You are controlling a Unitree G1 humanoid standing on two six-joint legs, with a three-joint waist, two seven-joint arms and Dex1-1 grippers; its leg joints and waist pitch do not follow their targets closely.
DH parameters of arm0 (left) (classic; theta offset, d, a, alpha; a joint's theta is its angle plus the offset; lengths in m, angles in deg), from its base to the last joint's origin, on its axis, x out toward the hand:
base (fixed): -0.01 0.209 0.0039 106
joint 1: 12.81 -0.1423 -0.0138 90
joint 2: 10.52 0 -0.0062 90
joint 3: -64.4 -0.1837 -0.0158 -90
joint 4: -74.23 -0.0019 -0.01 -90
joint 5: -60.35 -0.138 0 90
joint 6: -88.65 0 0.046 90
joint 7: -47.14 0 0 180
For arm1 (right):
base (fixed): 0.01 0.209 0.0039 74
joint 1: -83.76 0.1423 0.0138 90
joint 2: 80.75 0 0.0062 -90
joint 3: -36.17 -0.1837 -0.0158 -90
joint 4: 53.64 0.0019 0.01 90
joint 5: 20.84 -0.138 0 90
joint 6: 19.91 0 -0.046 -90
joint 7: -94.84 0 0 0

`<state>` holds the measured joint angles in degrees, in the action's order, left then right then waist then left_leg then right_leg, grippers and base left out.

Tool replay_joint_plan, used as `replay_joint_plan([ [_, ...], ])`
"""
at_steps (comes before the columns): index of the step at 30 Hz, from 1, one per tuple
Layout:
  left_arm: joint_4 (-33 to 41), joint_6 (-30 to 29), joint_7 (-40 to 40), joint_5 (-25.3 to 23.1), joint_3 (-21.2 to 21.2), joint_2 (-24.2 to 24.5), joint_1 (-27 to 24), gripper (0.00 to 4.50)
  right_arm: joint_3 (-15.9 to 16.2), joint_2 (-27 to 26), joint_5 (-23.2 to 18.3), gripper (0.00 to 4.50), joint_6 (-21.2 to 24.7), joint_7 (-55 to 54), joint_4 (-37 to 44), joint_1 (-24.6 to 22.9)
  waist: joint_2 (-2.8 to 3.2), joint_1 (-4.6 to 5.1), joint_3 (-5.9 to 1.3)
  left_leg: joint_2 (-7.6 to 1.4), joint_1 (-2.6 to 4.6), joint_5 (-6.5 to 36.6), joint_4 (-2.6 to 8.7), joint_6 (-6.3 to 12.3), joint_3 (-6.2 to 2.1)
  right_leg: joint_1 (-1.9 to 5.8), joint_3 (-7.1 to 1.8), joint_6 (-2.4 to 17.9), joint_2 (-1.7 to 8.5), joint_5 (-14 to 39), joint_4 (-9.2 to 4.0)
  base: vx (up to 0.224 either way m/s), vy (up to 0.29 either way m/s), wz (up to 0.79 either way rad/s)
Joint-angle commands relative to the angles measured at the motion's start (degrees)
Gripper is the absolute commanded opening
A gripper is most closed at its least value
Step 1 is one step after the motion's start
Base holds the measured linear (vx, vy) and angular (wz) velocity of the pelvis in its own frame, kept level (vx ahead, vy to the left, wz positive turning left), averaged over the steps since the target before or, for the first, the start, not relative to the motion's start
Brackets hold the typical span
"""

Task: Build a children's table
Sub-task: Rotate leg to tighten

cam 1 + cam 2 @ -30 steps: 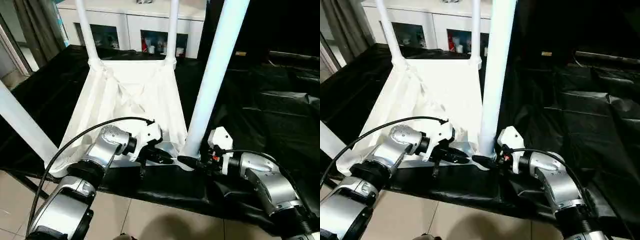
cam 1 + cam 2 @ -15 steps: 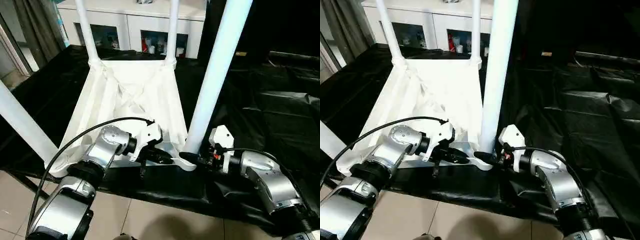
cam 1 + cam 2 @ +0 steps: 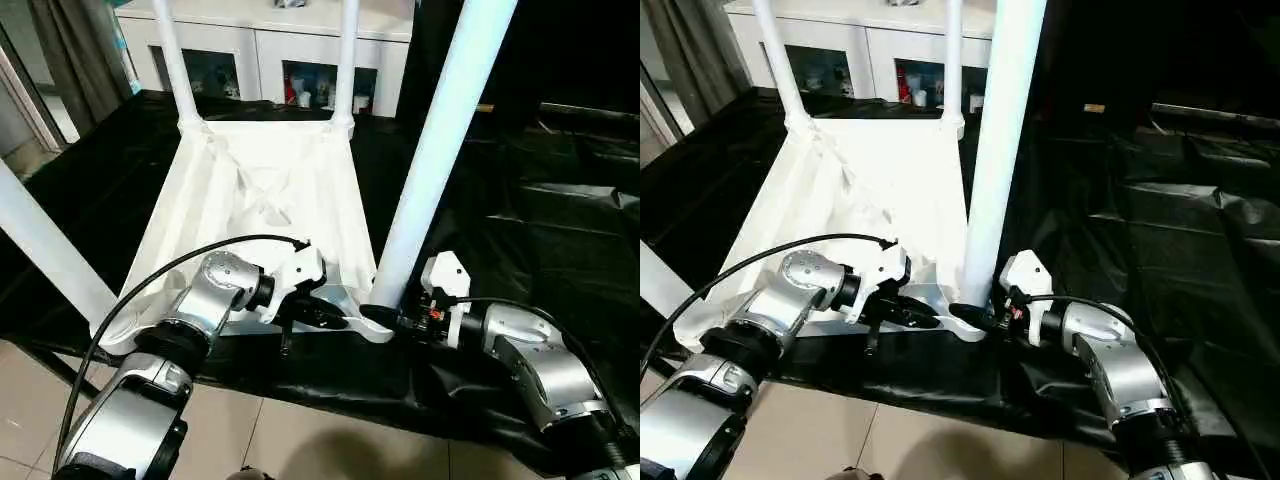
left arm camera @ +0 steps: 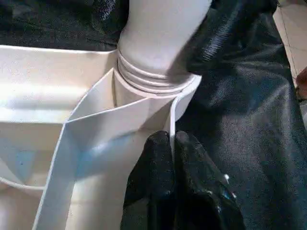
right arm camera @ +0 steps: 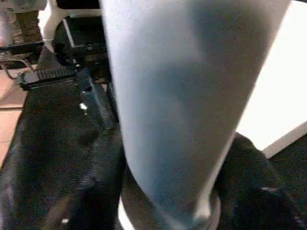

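Left tool (image 4: 171, 143) pinching tabletop rim (image 4: 171, 115); right tool (image 3: 385, 318) gripping leg (image 3: 430, 170).

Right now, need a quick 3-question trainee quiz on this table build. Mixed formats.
1. True or false: the table top lies underside up.
2. How many legs are visible on it?
3. The left end effector pinches: A) a cable B) a thin rib of the table top C) the black sheet

Key: 1 true. 2 four, counting the near right leg with the right end effector at its base. 3 B.
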<state>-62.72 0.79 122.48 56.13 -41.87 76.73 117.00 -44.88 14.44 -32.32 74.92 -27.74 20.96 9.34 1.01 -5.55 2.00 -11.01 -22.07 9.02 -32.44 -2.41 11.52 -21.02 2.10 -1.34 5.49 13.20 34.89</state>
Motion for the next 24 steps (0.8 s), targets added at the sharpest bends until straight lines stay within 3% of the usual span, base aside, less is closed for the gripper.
replay_joint_plan([
  [1,-0.67,-0.55,-0.38,0.57,-0.82,-1.27,-2.00,0.00,2.74,0.36,3.42,2.96,-0.74,-1.10,-1.69,-0.92,-1.20,-0.02,-2.68,-2.50,1.23,12.60,3.50,3.29,-1.11,1.10,-1.63,13.58,3.11,6.48,-4.34,0.000,0.000,0.00],
  [12,-0.74,-0.38,-0.49,0.49,-0.86,-1.19,-2.04,0.00,2.58,0.63,3.90,3.09,-1.39,-1.25,-3.27,-0.34,-1.23,0.01,-2.70,-2.47,1.20,12.70,3.44,3.66,-1.06,1.18,-1.64,13.74,3.05,5.70,-4.30,0.000,0.000,0.00],
  [17,-0.60,-0.42,-0.50,0.52,-0.87,-1.13,-2.15,0.00,2.58,0.40,4.00,2.70,-1.55,-1.46,-3.78,-0.15,-1.25,-0.02,-2.74,-2.50,1.21,12.51,3.41,3.67,-1.08,1.18,-1.66,13.62,3.08,5.93,-4.27,0.000,0.000,0.00],
  [24,-0.45,-0.49,-0.36,0.56,-0.94,-0.85,-2.34,0.00,1.88,-0.35,2.65,2.63,-0.82,-1.11,-3.64,-0.24,-1.22,0.05,-2.70,-2.50,1.26,12.93,3.46,3.72,-1.06,1.12,-1.64,13.66,3.00,6.28,-4.31,0.000,0.000,0.00],
])
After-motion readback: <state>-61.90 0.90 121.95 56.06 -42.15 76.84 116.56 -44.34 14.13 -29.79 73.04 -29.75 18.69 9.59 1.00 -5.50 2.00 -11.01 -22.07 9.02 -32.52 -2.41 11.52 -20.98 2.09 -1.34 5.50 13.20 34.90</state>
